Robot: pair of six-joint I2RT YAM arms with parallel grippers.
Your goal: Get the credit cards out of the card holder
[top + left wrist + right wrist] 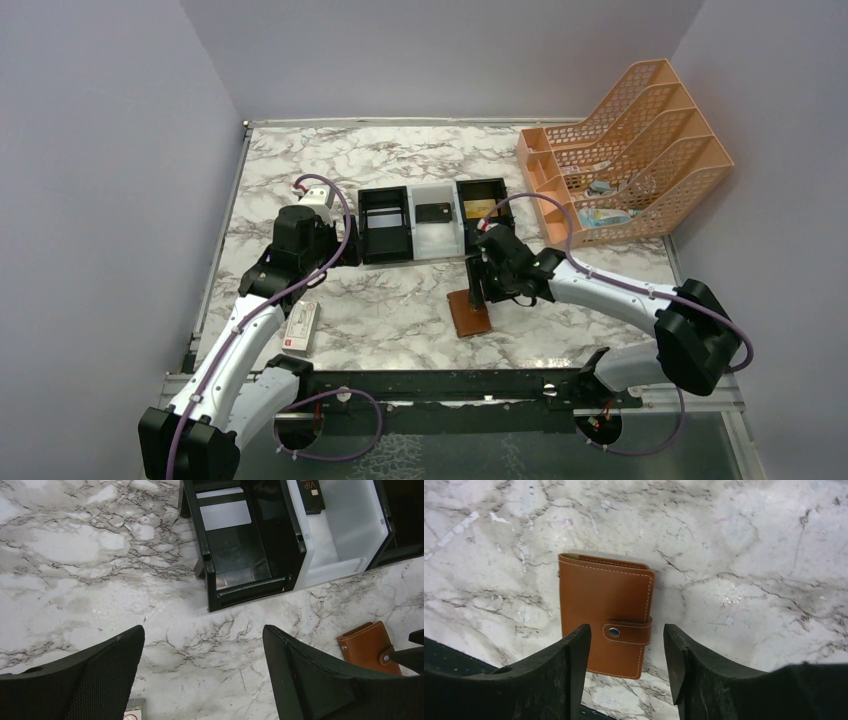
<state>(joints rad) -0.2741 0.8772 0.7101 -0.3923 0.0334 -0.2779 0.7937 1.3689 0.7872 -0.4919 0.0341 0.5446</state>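
Perhaps "VIP" card [311,497], card holder [599,595] snapped

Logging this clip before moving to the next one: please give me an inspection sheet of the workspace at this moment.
Surface: marble table, no spills seen.
Job's things: card holder lying flat, snapped shut; one pale card in the tray's left black compartment.
Clutter: three-compartment tray; white box with a red mark; orange file rack.
Hands: left hand open, holding nothing, near the tray; right hand open, jaws either side of the holder's snap tab.
Cables: purple cables run along both arms, no snag seen.
Surroundings: plain grey walls.
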